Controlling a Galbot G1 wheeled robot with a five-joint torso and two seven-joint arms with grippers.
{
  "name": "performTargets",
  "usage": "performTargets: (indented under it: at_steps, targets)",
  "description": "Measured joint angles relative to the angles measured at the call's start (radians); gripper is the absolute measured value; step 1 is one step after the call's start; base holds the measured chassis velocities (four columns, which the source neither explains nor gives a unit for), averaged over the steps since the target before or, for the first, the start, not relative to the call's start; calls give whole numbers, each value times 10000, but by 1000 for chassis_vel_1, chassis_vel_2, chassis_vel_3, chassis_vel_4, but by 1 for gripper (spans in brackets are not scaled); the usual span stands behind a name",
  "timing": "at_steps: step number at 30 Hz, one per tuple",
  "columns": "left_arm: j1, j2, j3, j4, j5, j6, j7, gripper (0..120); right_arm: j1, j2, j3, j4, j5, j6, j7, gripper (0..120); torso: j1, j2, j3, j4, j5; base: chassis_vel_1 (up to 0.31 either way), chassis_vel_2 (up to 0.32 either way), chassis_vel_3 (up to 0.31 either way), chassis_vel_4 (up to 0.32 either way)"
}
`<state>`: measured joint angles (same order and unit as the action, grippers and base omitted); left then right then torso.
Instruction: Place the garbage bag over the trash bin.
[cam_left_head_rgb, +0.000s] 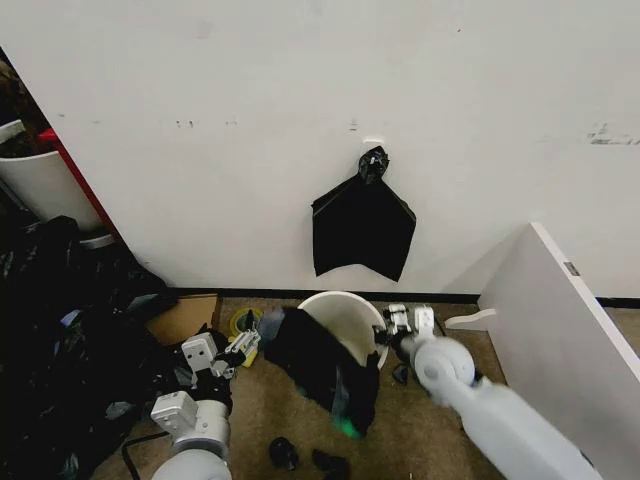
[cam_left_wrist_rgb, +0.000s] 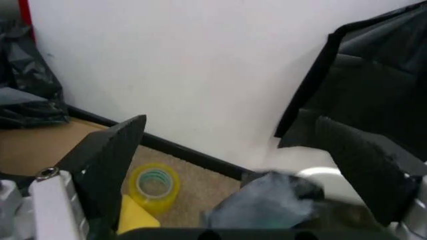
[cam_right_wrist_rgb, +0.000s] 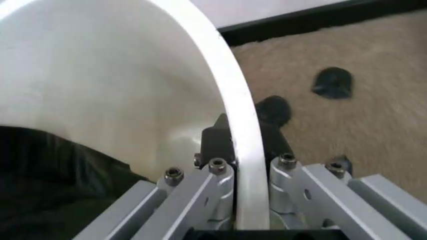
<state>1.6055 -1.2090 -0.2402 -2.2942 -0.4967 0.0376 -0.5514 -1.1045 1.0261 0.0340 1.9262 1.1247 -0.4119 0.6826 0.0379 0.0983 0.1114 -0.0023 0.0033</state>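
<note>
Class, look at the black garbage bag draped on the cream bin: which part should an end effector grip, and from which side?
Probably the loose edge of the garbage bag on the robot's left, approached from that side. The bag hangs over the front-left rim of the trash bin, and the open left end effector sits beside it. The right end effector is clamped on the opposite rim.

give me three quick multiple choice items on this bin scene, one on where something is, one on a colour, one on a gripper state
1. Where is the garbage bag?
A. draped over the trash bin's near rim
B. flat on the floor
C. on the shelf

2. What colour is the tape roll?
A. red
B. yellow
C. blue

3. What is the right gripper doing?
A. hanging open, apart from the bin
C. holding the tape
B. closed on the trash bin rim

Answers: 1 A, the black plastic hangs across the rim. 2 B, it shows yellow by the wall. 3 B, its fingers straddle the white rim.
</note>
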Motion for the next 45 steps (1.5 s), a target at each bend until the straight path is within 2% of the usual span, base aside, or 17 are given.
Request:
performTargets:
  at_steps: [6,9,14,20,25,28,29,35,37,38,42,44,45]
  targets:
    - [-148,-7,177,112,-63,41,5,100,-1160,894,1146,734,257,817,1825,1,0,0,0,0,2,0,0,0,0]
    - [-208,-27,201,144,-83,51,6,100,-1324,1121,1355,841,384,884,2145,1,0,0,0,-1,-1,0,0,0,0]
    - [-256,-42,212,150,-92,67,9,100,-1545,1476,1409,894,395,1086,2358,1,0,0,1,0,3,0,0,0,0]
    - [-300,43,140,114,-276,199,4,100,-1662,2261,1250,524,297,1641,2470,1,0,0,1,1,2,0,0,0,0]
    - [-360,85,103,113,-311,259,-5,100,-1742,2277,1199,453,148,1695,2388,2,0,0,1,1,1,0,0,0,0]
    - [-371,80,111,140,-314,271,-7,100,-1848,2163,1198,661,55,1765,2393,15,0,0,0,1,1,0,0,0,0]
    - [-371,80,111,140,-314,271,-7,100,-1848,2163,1198,661,55,1765,2393,15,0,0,0,1,1,0,0,0,0]
    - [-441,100,130,339,-314,273,-8,100,-2456,1925,1155,1598,-274,1662,2420,36,0,0,1,0,2,0,0,0,0]
    - [-481,127,137,422,-314,273,-8,100,-2745,1777,1094,1971,-1145,1718,2166,47,0,0,1,-1,3,0,0,0,0]
    - [-481,127,137,422,-314,273,-8,100,-2745,1777,1094,1971,-1145,1718,2166,47,0,0,1,-1,3,0,0,0,0]
    - [-508,166,130,644,-314,268,-8,100,-3103,1297,911,2593,-3548,2573,-182,63,0,0,1,-1,3,0,0,0,0]
    - [-509,196,116,766,-315,264,-6,100,-3182,1060,762,3164,-3743,2604,-1189,71,1,0,1,-1,1,0,0,0,0]
    - [-509,196,116,766,-315,264,-6,100,-3182,1060,762,3164,-3743,2604,-1189,71,1,0,1,-1,1,0,0,0,0]
